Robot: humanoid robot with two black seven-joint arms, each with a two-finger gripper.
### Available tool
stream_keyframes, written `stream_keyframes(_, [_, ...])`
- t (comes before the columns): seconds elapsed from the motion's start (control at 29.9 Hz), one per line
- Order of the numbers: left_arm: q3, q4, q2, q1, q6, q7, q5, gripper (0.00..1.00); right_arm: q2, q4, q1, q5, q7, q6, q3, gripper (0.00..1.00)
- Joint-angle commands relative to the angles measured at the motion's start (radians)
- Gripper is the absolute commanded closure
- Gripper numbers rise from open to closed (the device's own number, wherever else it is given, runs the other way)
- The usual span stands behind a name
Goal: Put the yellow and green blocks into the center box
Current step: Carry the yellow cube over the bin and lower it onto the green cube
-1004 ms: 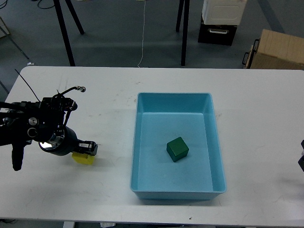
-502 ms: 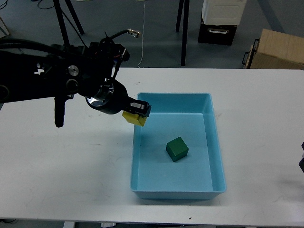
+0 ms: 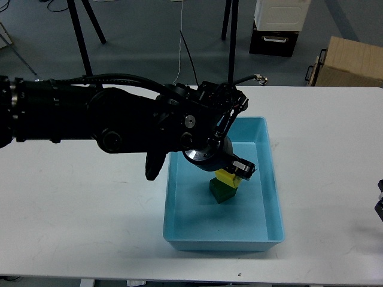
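My left arm reaches across from the left over the light blue box (image 3: 272,179) in the middle of the white table. Its gripper (image 3: 234,172) is shut on the yellow block (image 3: 226,177) and holds it inside the box, right over the green block (image 3: 221,191), which lies on the box floor. Whether the yellow block touches the green one I cannot tell. The arm hides the box's far left corner. Only a dark bit of my right arm (image 3: 379,206) shows at the right edge; it is the tip of the gripper.
The white table (image 3: 90,227) carries only the box. Beyond its far edge are black stand legs (image 3: 81,36), a black and white case (image 3: 276,27) and a wooden cabinet (image 3: 350,63) on the floor.
My left gripper lifted the yellow block off the table's left side, carried it right over the box wall, and now holds it low over the green block. The green block has not moved.
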Motion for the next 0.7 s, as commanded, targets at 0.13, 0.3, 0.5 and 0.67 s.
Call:
stream_keyframes(0.13, [-0.002,0.077,-0.003,0.061,0.000,0.002,0.000,0.94,-0.002,-0.022,0.002,-0.001,0.000,0.000,0.001,0.00])
stream_keyframes(0.3, [0.000,0.077,-0.003,0.064,0.000,0.000,-0.002,0.92,0.000,-0.024,0.002,-0.001,0.000,0.000,0.003,0.00])
stream_keyframes(0.5, [0.000,0.098,-0.003,0.102,0.000,-0.006,-0.002,0.80,-0.001,-0.029,0.002,-0.001,0.000,0.000,0.001,0.00])
stream_keyframes(0.67, [0.000,0.117,-0.003,0.114,0.000,-0.007,-0.002,0.66,-0.006,-0.030,0.002,-0.001,0.000,0.000,0.003,0.00])
